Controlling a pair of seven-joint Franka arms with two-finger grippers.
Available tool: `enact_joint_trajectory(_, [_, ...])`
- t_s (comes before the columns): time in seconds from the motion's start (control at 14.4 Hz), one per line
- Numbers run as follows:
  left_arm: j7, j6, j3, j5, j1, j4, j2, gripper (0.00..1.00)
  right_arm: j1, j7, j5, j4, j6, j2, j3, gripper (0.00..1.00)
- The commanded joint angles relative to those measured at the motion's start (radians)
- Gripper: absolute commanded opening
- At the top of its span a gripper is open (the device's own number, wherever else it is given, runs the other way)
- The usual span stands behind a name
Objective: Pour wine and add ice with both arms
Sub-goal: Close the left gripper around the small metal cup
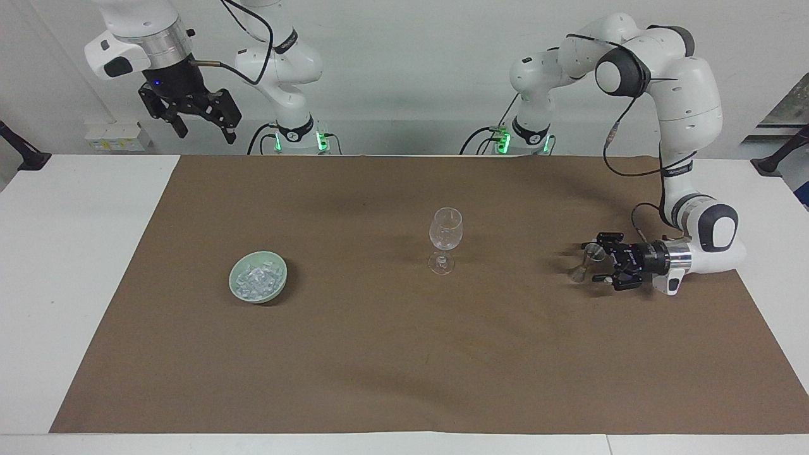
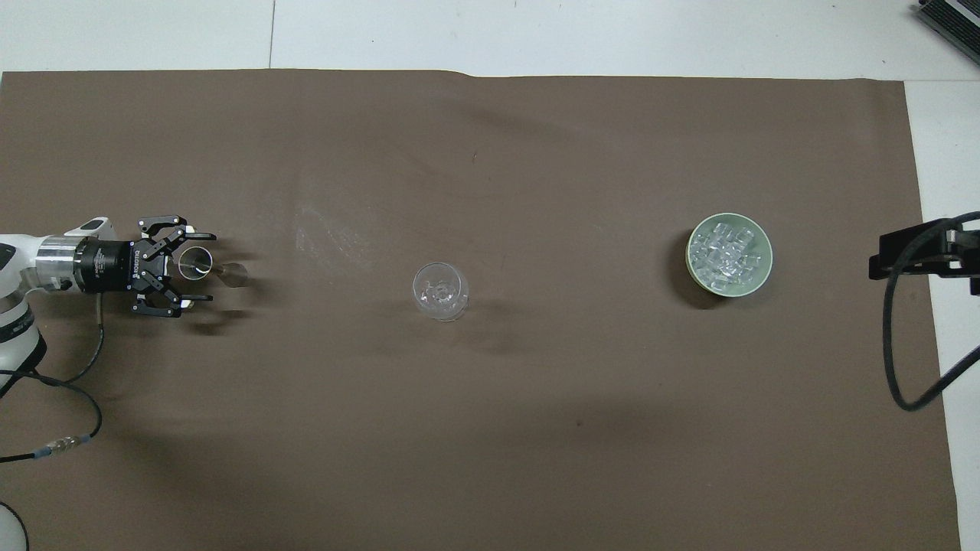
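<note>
Brown paper [image 1: 404, 354] is covering the tabletop. I'm keeping the left gripper [image 1: 597, 262] low, fingers spread around a small glass [image 1: 591, 254] near the left arm's edge. Ice [image 1: 258, 279] is sitting in a green bowl [image 1: 278, 291]; right gripper [image 1: 201, 126] is waiting high, spread.

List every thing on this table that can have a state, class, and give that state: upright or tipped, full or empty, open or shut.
wine glass: upright on the brown mat, mid-table; no wine visible in it.
small glass: upright between the open fingers of the left gripper.
green bowl: upright, holding ice.
ice: heaped in the bowl.
left gripper: open, low over the mat, around the small glass.
right gripper: open, raised, empty, waiting.
</note>
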Motion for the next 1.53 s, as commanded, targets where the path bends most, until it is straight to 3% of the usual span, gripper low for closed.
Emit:
enact_joint_trajectory(0.0, [0.015, 0.027, 0.011, -0.016, -0.015, -0.05, -0.035, 1.0, -0.018, -0.032, 0.014, -0.013, 0.005, -0.011, 0.008, 1.0])
enact_joint_trajectory(0.56, [0.032, 0.031, 0.011, -0.016, -0.015, -0.05, -0.029, 1.0, -0.016, -0.032, 0.014, -0.017, -0.001, -0.014, 0.01, 1.0])
enact_joint_trajectory(0.69, [0.032, 0.031, 0.011, -0.016, -0.015, -0.05, -0.029, 0.86, -0.016, -0.034, 0.014, -0.017, -0.001, -0.014, 0.01, 1.0])
enact_joint_trajectory(1.11, [0.032, 0.035, 0.013, -0.013, -0.015, -0.049, -0.027, 0.8, -0.016, -0.032, 0.014, -0.018, -0.009, -0.016, 0.01, 1.0])
enact_joint_trajectory(1.46, [0.032, 0.038, 0.013, -0.011, -0.015, -0.049, -0.027, 0.57, -0.016, -0.034, 0.014, -0.018, -0.009, -0.016, 0.01, 1.0])
